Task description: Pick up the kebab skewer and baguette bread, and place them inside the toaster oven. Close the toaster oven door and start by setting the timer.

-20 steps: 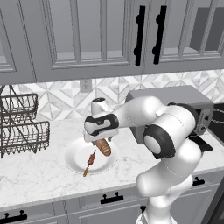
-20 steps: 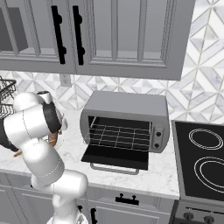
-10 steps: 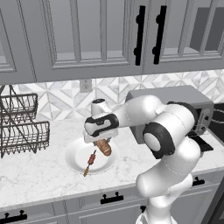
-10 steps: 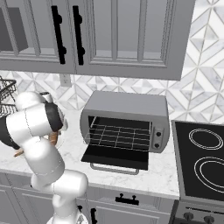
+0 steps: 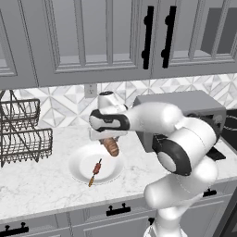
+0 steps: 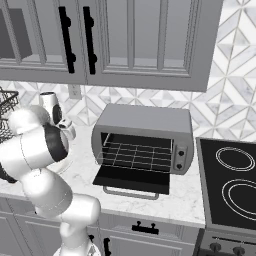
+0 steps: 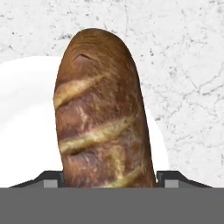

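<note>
- Hand view: the baguette bread (image 7: 101,113) is seen right between the two finger tips (image 7: 168,178), which are pressed against its sides, so the hand (image 7: 107,181) looks clamped on it.
- From the left base view, the baguette bread is held at the hand (image 5: 109,142), over the back edge of the white plate (image 5: 81,163).
- The kebab skewer (image 5: 95,170) is left lying on the plate, just apart from the loaf.
- The plate is set on the marble tabletop (image 5: 41,183), with a wire rack (image 5: 21,132) to its left.
- In the right base view, the toaster oven (image 6: 142,137) is seen with the toaster oven door (image 6: 132,179) dropped flat open, well apart from the plate.
</note>
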You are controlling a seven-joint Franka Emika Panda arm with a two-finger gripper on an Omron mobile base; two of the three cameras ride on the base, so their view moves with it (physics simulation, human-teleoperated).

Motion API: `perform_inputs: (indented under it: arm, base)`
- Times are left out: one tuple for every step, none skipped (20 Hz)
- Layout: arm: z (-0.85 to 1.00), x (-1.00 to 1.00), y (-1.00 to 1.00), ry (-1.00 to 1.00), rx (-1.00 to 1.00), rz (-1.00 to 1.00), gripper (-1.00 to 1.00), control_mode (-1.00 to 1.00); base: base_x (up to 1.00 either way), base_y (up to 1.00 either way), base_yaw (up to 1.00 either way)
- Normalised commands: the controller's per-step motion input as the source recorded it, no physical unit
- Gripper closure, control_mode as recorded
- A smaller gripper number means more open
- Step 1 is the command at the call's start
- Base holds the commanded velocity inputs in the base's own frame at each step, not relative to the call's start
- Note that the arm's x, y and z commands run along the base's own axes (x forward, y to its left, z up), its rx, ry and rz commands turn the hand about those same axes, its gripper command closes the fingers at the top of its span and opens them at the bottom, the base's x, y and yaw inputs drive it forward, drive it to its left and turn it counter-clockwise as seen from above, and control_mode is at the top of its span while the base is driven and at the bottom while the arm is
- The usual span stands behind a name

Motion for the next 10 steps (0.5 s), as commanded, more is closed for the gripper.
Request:
perform_inputs:
  arm:
    - [0.77, -0.73, -0.33, 0.03, 0.06, -0.23, 1.00, -1.00]
    - [0.69, -0.83, -0.39, 0.02, 0.06, -0.28, 1.00, -1.00]
    - [0.69, -0.88, -0.41, 0.03, 0.08, -0.33, 1.00, -1.00]
    - [0.66, -0.91, -0.47, 0.05, 0.10, -0.38, 1.00, -1.00]
    - [0.60, -0.90, -0.51, 0.05, 0.10, -0.43, 1.00, -1.00]
    - [0.52, -0.87, -0.39, 0.03, 0.07, -0.50, 1.00, -1.00]
    - [0.56, -0.76, -0.44, 0.04, 0.09, -0.52, 1.00, -1.00]
    - [0.51, -0.73, -0.41, 0.03, 0.08, -0.54, 1.00, -1.00]
    - [0.56, -0.79, -0.34, 0.02, 0.09, -0.57, 1.00, -1.00]
    - [0.58, -0.75, -0.30, 0.03, 0.09, -0.58, 1.00, -1.00]
  base:
    - [0.00, 0.00, 0.00]
    - [0.00, 0.00, 0.00]
    - [0.00, 0.00, 0.00]
    - [0.00, 0.00, 0.00]
    - [0.00, 0.00, 0.00]
    - [0.00, 0.00, 0.00]
    - [0.00, 0.00, 0.00]
    - [0.00, 0.00, 0.00]
    - [0.00, 0.00, 0.00]
    - [0.00, 0.00, 0.00]
